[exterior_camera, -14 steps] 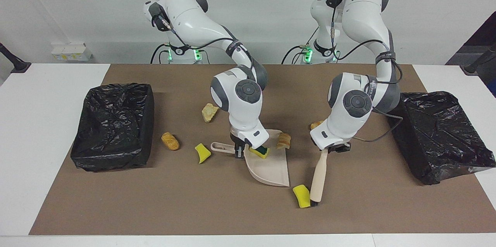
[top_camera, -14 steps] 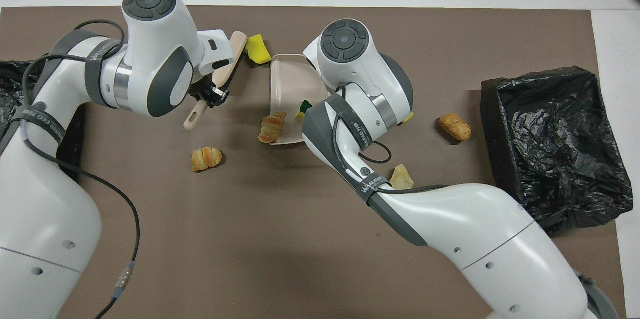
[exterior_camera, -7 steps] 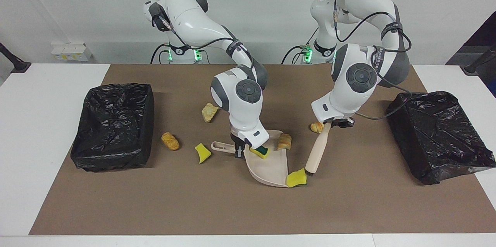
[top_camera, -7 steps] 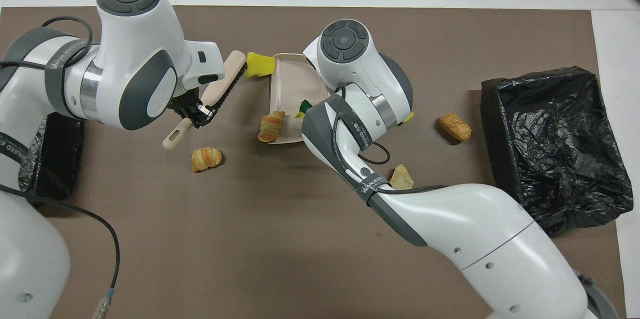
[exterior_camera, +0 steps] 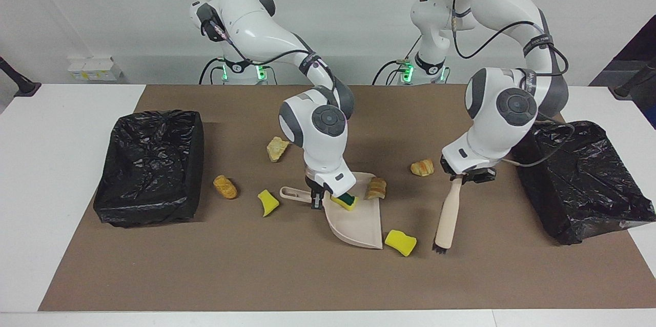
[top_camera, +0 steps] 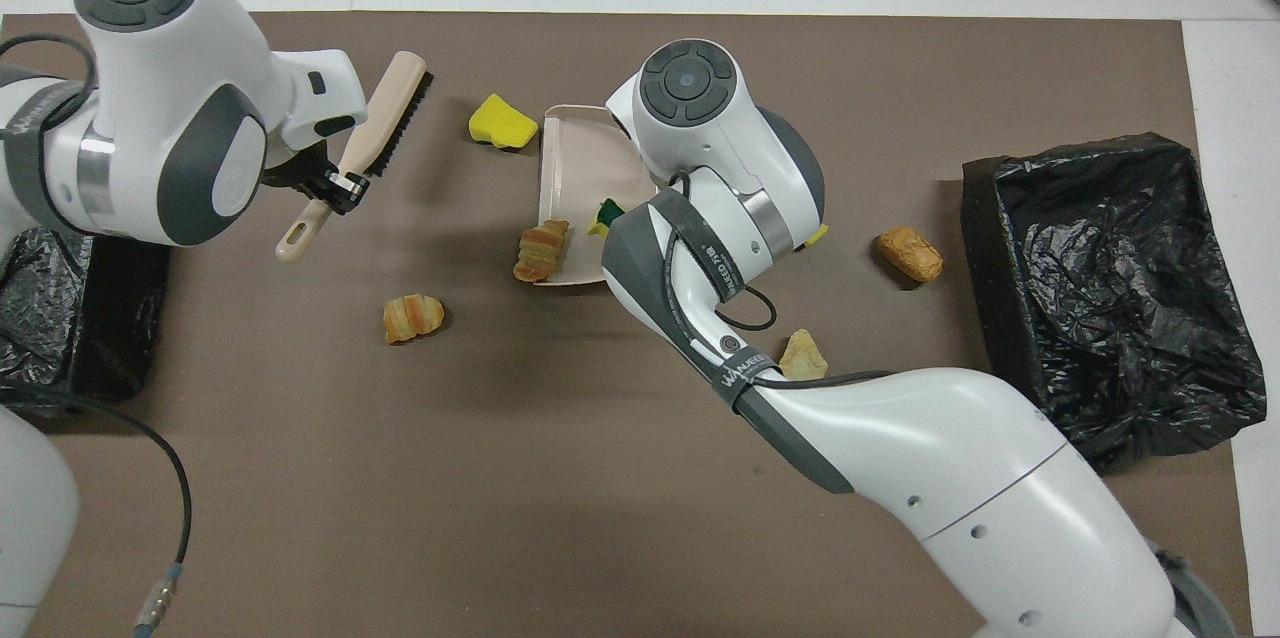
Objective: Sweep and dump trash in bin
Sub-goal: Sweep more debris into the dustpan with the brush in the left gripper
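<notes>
The left gripper [exterior_camera: 466, 176] is clamped on the brush [exterior_camera: 447, 217] handle, bristles hanging below it over the mat [exterior_camera: 205, 276]. A yellow sponge piece [exterior_camera: 400, 242] lies between brush and dustpan [exterior_camera: 359, 222]. The right gripper [exterior_camera: 318, 198] grips the dustpan's handle; beside its jaws sit another sponge piece [exterior_camera: 343, 201] and a croissant lump [exterior_camera: 375, 187].

- white table [exterior_camera: 61, 173], brown mat [exterior_camera: 287, 276] over its middle
- on mat: two black-lined bins [exterior_camera: 149, 165] [exterior_camera: 581, 178], one per end
- beige dustpan [exterior_camera: 359, 222] mid-mat
- scattered trash [exterior_camera: 400, 242] around it
</notes>
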